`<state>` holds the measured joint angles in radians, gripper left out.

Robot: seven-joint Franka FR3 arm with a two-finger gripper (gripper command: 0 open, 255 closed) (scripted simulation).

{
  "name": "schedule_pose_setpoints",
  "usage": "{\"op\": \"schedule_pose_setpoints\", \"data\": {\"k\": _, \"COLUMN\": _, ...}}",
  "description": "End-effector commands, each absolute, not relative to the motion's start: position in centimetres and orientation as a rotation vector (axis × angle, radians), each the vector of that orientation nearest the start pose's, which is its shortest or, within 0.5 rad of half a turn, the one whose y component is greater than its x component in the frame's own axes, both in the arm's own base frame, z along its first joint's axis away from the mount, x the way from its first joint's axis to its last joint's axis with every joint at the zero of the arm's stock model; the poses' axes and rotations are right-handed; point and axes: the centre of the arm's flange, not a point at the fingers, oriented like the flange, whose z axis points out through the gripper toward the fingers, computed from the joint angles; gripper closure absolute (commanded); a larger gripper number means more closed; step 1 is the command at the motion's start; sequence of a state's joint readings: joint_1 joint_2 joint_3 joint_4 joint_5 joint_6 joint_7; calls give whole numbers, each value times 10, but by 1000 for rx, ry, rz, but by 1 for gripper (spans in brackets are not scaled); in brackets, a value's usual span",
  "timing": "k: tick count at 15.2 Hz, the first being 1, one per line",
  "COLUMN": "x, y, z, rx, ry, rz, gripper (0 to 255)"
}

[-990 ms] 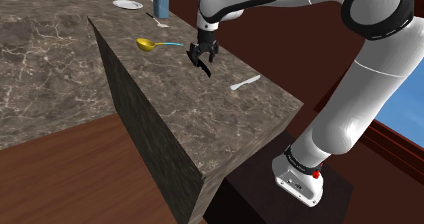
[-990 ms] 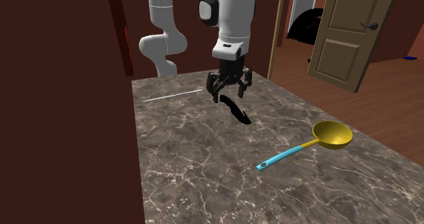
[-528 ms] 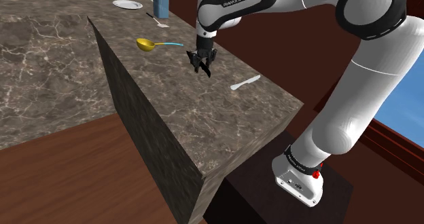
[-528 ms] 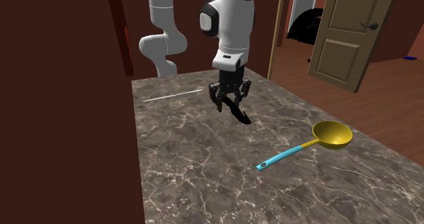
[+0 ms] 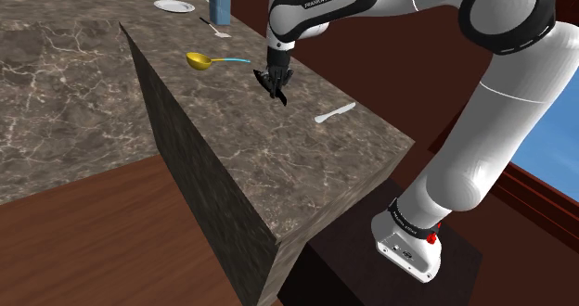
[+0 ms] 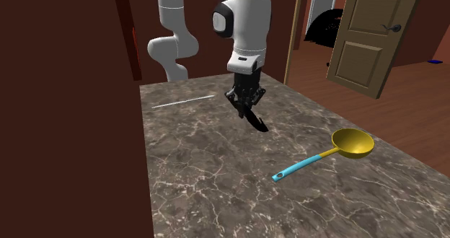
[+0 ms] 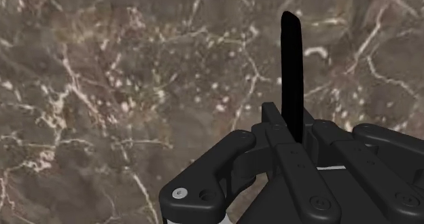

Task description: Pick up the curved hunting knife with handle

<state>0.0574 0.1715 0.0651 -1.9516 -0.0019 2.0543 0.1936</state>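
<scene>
The black curved knife (image 6: 256,121) is clasped at its handle end by the gripper (image 6: 245,102), whose fingers are drawn in narrow around it. Its blade slants down toward the dark marbled counter (image 6: 216,179), though whether the tip touches the stone cannot be told. In the second exterior view a yellow ladle with a light blue handle (image 6: 317,159) lies well apart to the knife's right, and a slim white utensil (image 6: 184,101) lies to its left.
</scene>
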Motion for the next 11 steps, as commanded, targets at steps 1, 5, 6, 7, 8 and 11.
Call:
{"op": "schedule_pose_setpoints", "data": {"k": 1, "x": 580, "y": 67, "z": 383, "rx": -3142, "ry": 120, "rz": 122, "gripper": 255}}
{"op": "schedule_pose_setpoints", "data": {"k": 5, "x": 580, "y": 67, "z": 404, "rx": -3142, "ry": 120, "rz": 122, "gripper": 255}}
{"op": "schedule_pose_setpoints", "data": {"k": 6, "x": 580, "y": 67, "z": 409, "rx": -3142, "ry": 120, "rz": 122, "gripper": 255}}
{"op": "schedule_pose_setpoints", "data": {"k": 7, "x": 580, "y": 67, "z": 414, "rx": -3142, "ry": 120, "rz": 122, "gripper": 255}}
{"op": "schedule_pose_setpoints", "data": {"k": 8, "x": 580, "y": 67, "z": 420, "rx": -3142, "ry": 120, "rz": 122, "gripper": 255}}
{"op": "schedule_pose_setpoints", "data": {"k": 11, "x": 580, "y": 67, "z": 435, "rx": -3142, "ry": 120, "rz": 122, "gripper": 255}}
